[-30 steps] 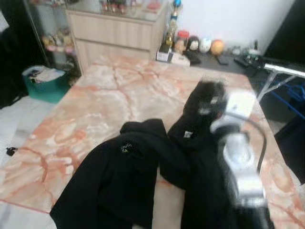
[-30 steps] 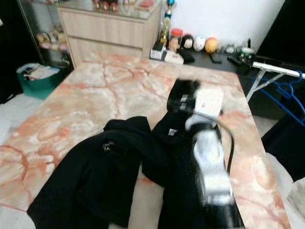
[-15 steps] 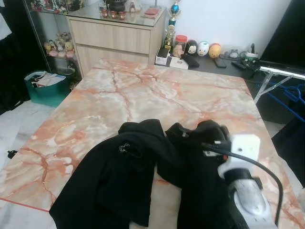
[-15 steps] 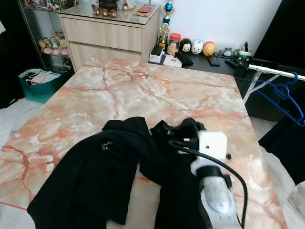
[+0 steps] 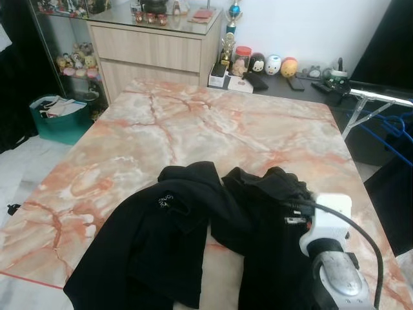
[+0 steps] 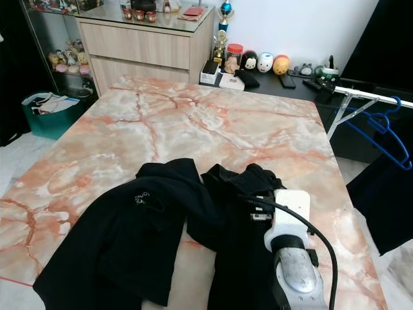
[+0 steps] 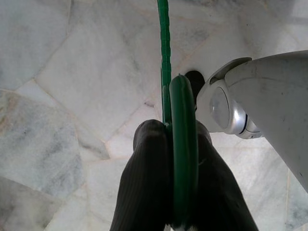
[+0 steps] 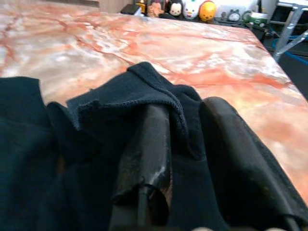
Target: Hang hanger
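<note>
The right arm reaches forward over the near right of the marble table (image 5: pixel 161 123), its right gripper (image 8: pixel 185 139) lying low in the black garment (image 5: pixel 193 239), fingers (image 8: pixel 149 139) closed on a raised fold of the cloth; the left gripper (image 7: pixel 168 178) hangs above a pale tiled floor (image 7: pixel 62 77), clamped on the green hanger (image 7: pixel 183 144), a thin smooth plastic rod running away from the fingers.

A pink-veined marble bench (image 5: pixel 193 129) fills the middle of a bright room with a white wall (image 5: pixel 316 26) behind. Beyond it stand a wooden cabinet (image 5: pixel 155 48) and a dark low shelf (image 5: pixel 303 87) with small figurines; a teal bin (image 5: pixel 61 119) sits on the pale tiled floor (image 5: pixel 19 168)
</note>
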`<state>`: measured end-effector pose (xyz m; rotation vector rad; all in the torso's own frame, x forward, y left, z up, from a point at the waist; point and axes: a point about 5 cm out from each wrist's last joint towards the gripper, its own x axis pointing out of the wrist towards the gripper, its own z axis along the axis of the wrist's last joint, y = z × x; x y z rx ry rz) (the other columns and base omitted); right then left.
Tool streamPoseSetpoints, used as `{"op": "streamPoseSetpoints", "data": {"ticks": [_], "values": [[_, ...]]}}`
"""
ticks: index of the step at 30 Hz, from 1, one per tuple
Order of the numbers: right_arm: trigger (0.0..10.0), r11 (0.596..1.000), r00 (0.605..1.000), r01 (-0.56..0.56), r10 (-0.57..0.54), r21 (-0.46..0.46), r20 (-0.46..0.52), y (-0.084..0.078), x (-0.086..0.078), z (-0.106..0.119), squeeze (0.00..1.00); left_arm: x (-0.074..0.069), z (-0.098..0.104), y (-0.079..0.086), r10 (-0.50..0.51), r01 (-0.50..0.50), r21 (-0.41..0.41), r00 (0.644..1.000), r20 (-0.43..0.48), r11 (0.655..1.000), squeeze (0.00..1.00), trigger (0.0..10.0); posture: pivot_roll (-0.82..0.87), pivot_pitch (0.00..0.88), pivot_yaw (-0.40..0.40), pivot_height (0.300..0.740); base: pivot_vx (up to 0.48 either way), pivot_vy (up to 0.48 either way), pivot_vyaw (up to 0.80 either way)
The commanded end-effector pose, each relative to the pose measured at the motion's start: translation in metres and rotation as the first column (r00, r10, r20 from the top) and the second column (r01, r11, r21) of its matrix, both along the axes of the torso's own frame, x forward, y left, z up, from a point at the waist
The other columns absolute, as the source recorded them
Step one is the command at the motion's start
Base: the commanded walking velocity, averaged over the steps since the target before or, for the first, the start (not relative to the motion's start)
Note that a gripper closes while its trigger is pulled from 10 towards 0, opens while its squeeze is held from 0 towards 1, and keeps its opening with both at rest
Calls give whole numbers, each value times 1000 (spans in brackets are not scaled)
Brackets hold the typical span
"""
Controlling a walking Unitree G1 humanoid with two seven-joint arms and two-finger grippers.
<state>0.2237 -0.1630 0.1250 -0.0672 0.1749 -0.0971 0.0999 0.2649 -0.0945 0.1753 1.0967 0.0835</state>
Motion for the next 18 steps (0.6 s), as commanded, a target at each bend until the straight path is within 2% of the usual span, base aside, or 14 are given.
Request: {"op": "streamPoseSetpoints", "data": {"ticks": [1,18], "values": [[10000,1000,1000,0,0,10,21,2,-1,6,1000,-2,0,1,-11,11,6,1000,-17,1000,0,10000,68,0,-90,740,0,0,0],[10000,1000,1000,6,-7,16,4,5,-4,3,1000,-1,0,3,-9,9,6,1000,-16,1000,0,10000,67,0,-86,740,0,0,0]]}}
